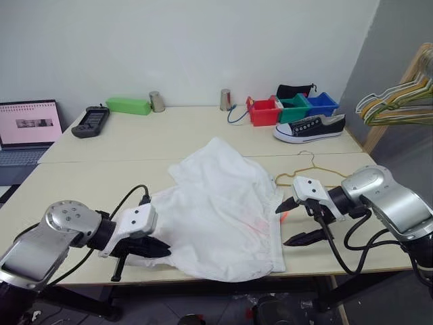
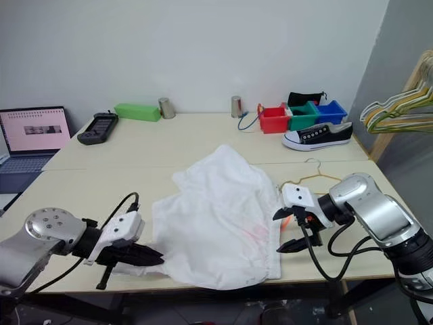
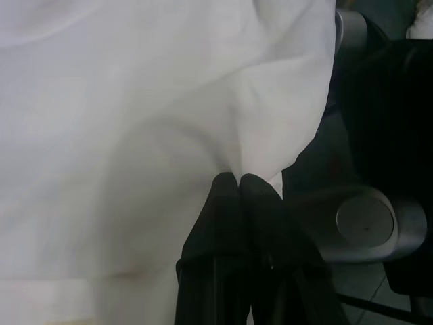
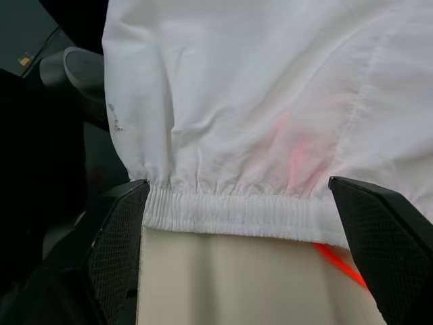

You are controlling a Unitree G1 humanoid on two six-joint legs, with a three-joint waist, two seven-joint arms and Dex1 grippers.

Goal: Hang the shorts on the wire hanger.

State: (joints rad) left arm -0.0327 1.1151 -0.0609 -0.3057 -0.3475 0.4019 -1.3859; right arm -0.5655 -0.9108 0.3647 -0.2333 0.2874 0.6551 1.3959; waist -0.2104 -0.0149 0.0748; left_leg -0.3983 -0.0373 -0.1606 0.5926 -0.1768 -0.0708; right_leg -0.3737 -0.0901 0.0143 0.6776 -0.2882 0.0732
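Observation:
The white shorts [image 1: 220,210] lie spread on the near table, their front edge reaching the table's edge. My left gripper [image 1: 162,249] is shut on the fabric at their left edge; in the left wrist view the black fingers [image 3: 237,203] pinch a white fold. At the elastic waistband [image 4: 237,210] on the shorts' right side, my right gripper [image 1: 287,223] stands open, one finger on either side and nothing held. An orange-red drawstring [image 4: 338,261] peeks out below the waistband. The tan wire hanger [image 1: 295,172] lies flat just behind the right gripper, its left end under the shorts.
Pastel hangers [image 1: 396,101] hang on a wooden rack at the right. On the far table are a black-and-white shoe [image 1: 310,127], red, green and blue bins [image 1: 291,108], two metal cups [image 1: 157,101], a green box [image 1: 128,105], a black handset [image 1: 90,122] and a laptop [image 1: 27,125].

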